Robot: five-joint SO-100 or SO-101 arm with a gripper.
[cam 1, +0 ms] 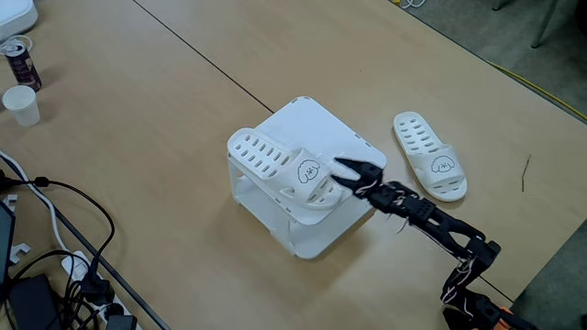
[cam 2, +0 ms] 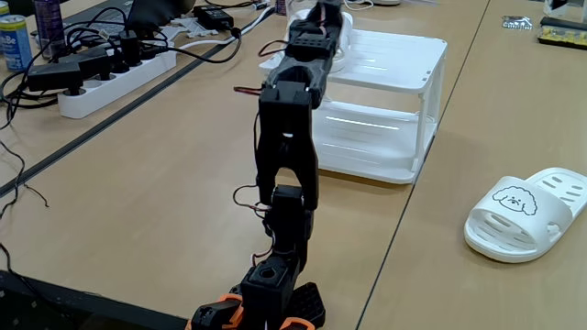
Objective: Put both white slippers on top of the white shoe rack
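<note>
Right now you are at the placing of the first slipper (cam 1: 280,168): in a fixed view it lies across the near-left part of the rack (cam 1: 341,137) top, its heel end overhanging the left edge slightly, and your gripper (cam 1: 353,174) sits at its strap end. The fingers look parted at the toe or strap edge, though the black jaws blur together there and I can't say for certain whether they still touch it. In the other fixed view the arm (cam 2: 286,137) hides the gripper tip and part of that slipper.

Count what you have: two slippers, one rack, one arm. One slipper is on the rack; the second slipper (cam 1: 430,156) (cam 2: 526,213) lies flat on the table (cam 1: 165,110), just beside the rack on its right in that view, sole down, strap toward the arm.

My judgement is that the next move calls for drawing the parted jaws clear without dragging the first slipper off the edge. Then you swing over to the second one, grip it by the strap, and set it on the free far part of the top.
</note>
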